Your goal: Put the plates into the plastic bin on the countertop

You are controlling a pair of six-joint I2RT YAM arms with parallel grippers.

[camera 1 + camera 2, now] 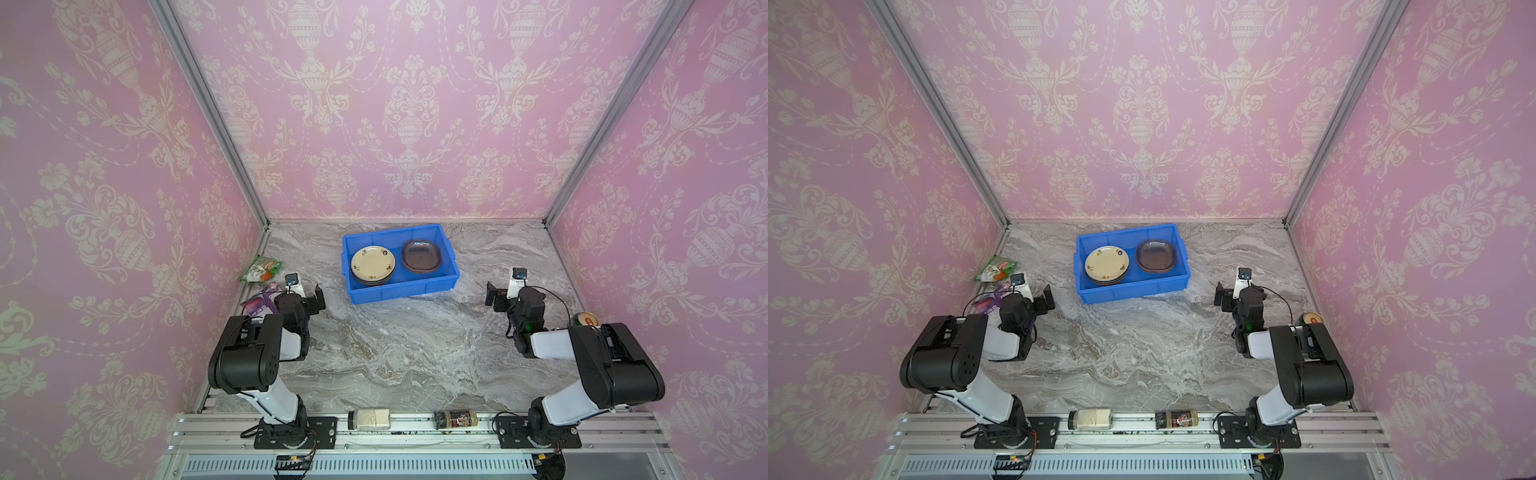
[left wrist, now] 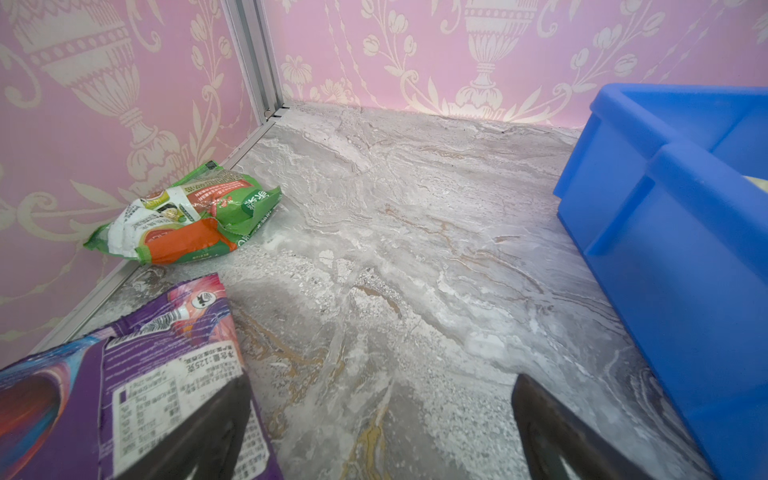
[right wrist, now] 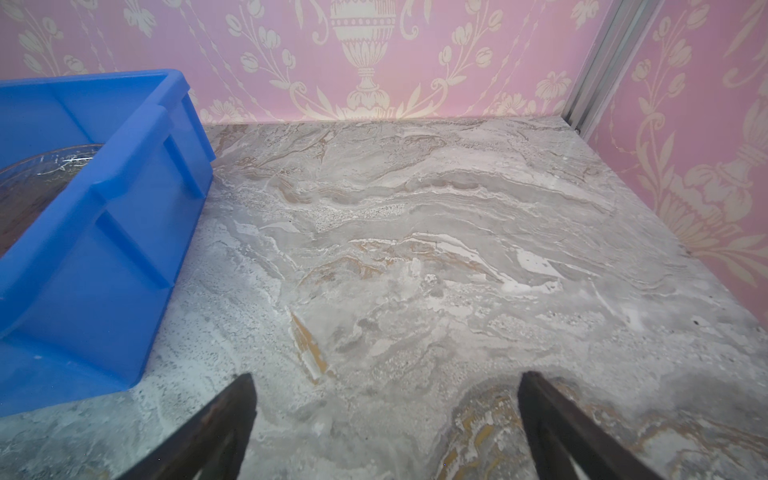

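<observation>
The blue plastic bin (image 1: 390, 232) (image 1: 1125, 232) stands at the back middle of the marble countertop (image 1: 407, 340). Inside it, a stack of round plates topped by a cream floral one (image 1: 372, 262) (image 1: 1106, 262) lies on the left. A stack of tinted glass rounded-square plates (image 1: 420, 256) (image 1: 1155, 255) lies on the right. My left gripper (image 1: 318, 297) (image 2: 382, 382) hovers open and empty left of the bin (image 2: 673, 208). My right gripper (image 1: 496, 297) (image 3: 387, 378) hovers open and empty to the right of the bin (image 3: 104, 208), where the glass plates (image 3: 37, 183) show over the wall.
A green snack bag (image 1: 261, 268) (image 2: 187, 216) and a purple packet (image 1: 262, 301) (image 2: 137, 374) lie by the left wall near my left gripper. Two jars (image 1: 369, 419) (image 1: 456, 418) lie on the front aluminium rail. A can (image 1: 585, 319) stands behind my right arm.
</observation>
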